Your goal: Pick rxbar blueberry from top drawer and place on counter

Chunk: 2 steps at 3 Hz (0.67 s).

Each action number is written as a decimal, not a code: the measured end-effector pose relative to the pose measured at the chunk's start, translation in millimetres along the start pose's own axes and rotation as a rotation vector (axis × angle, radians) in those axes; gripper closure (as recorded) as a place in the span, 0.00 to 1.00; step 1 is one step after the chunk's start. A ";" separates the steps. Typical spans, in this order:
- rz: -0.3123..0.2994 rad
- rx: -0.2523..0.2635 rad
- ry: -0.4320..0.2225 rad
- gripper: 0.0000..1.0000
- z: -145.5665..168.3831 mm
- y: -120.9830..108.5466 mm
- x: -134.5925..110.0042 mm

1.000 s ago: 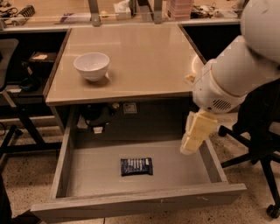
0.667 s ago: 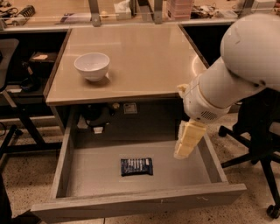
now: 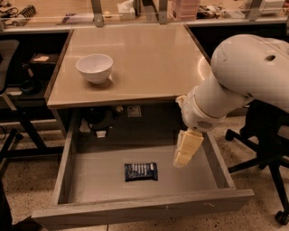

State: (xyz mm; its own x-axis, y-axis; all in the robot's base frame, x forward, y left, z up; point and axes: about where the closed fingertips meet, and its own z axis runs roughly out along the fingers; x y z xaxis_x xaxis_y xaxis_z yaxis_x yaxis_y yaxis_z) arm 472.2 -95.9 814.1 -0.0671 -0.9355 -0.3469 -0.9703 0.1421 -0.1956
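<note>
The rxbar blueberry (image 3: 141,171), a small dark blue wrapper, lies flat on the grey floor of the open top drawer (image 3: 140,210), near its middle. My gripper (image 3: 184,155), cream-coloured, hangs from the white arm over the right part of the drawer, to the right of the bar and a little above the floor, apart from it. The tan counter (image 3: 149,58) sits above the drawer.
A white bowl (image 3: 94,67) stands on the counter's left side. A cluttered bench with metal uprights (image 3: 97,12) runs along the back. A black office chair (image 3: 262,144) stands at the right, another chair (image 3: 9,58) at the left.
The arm and gripper have moved left and lower over the drawer, closer to the bar. The bar and the bowl have not moved.
</note>
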 end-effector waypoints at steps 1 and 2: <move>0.000 -0.023 -0.017 0.00 17.4 7.6 0.3; -0.031 -0.079 -0.043 0.00 83.0 18.7 -14.1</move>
State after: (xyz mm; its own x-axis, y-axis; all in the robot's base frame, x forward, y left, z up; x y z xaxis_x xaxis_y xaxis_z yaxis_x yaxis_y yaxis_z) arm 474.3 -53.2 739.1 -0.0284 -0.9242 -0.3809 -0.9873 0.0856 -0.1342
